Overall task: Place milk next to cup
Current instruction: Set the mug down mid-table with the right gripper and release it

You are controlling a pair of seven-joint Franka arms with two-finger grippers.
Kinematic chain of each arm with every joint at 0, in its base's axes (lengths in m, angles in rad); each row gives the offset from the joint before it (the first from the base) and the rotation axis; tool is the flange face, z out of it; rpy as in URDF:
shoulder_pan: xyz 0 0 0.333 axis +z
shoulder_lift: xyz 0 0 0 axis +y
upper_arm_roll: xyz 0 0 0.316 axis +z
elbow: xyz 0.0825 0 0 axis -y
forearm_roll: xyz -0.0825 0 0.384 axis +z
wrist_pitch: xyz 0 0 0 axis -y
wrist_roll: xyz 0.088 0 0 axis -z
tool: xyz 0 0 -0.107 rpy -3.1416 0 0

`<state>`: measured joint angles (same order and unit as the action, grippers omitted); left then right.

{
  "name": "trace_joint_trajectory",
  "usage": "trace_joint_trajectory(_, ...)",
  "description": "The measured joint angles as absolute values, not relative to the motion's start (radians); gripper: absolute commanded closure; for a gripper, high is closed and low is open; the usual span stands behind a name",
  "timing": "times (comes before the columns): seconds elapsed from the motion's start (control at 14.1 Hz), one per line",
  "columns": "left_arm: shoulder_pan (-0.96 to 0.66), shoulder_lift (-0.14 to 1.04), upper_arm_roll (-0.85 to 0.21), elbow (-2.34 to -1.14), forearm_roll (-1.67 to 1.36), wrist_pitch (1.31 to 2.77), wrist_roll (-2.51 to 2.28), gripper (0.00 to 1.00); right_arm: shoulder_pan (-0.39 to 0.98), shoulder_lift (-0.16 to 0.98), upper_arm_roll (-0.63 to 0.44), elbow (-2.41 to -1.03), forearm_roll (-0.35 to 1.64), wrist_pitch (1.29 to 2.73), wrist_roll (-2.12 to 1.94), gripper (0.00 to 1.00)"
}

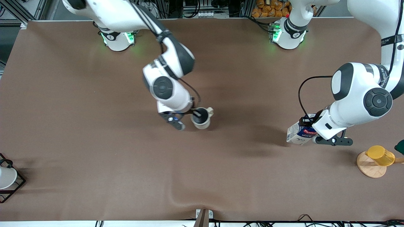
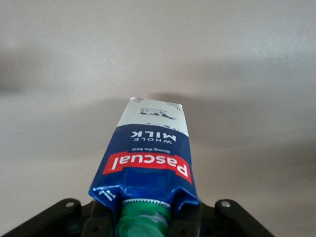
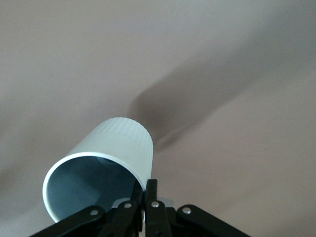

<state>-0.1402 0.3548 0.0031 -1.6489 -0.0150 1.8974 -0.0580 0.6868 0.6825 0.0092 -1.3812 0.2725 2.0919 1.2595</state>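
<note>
The left tool (image 1: 311, 128) grips the milk (image 1: 299, 133) at its cap end, tilted above the counter (image 1: 94, 142) toward the left arm's end. The right tool (image 1: 197, 114) pinches the rim of the cup (image 1: 201, 119) over mid-counter, well apart. A yellow cup (image 1: 380, 155) on a wooden coaster (image 1: 369, 167) sits near the milk; bare brown cloth lies between carton and mug.

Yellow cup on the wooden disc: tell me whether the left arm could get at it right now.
Probably not yet: the left gripper is shut on the milk. The yellow cup lies close by with bare table between them.
</note>
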Motion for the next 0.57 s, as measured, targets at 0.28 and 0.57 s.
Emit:
trace_joint_trajectory(0.28,-0.14,0.356,0.003,-1.649,-0.015,1.893,-0.058,1.0,0.732,0.772,0.007,-1.345,0.273,2.187,1.324,0.9)
trace_joint_trajectory(0.57,-0.142,0.362,0.002,-1.649,-0.015,1.891,-0.073,1.0,0.759,0.811,0.003,-1.335,0.229,2.228,1.333,0.0)
